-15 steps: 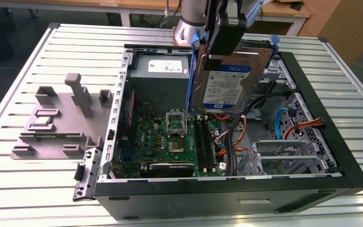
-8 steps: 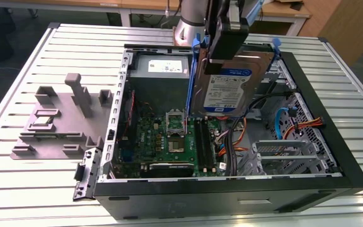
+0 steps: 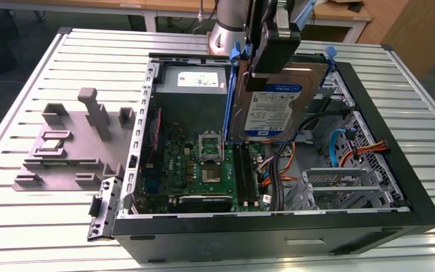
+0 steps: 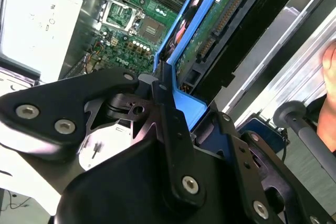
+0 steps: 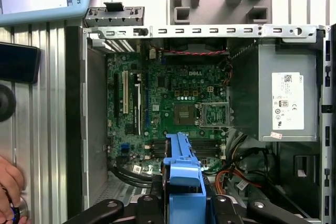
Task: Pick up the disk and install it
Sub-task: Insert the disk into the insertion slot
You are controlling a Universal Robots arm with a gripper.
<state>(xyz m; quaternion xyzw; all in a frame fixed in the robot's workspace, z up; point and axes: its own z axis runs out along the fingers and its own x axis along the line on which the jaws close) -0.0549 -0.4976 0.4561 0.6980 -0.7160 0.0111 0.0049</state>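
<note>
Holds the disk [image 3: 278, 110] upright above the open case [image 3: 278, 229], gripper [image 3: 276, 65] fingers [image 4: 169, 119] clamped on its blue carrier [image 5: 184, 166]; motherboard [image 3: 202, 164] at seven o'clock in the exterior view. Likely heavy, rigid, shock-sensitive: best gripped by carrier edges

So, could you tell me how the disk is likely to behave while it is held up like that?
Probably stiff: the disk hangs upright from the claw without sagging. Its metal body suggests it is heavy for its size. Its bare circuit board looks fragile, so knocks against the case seem risky.
</note>
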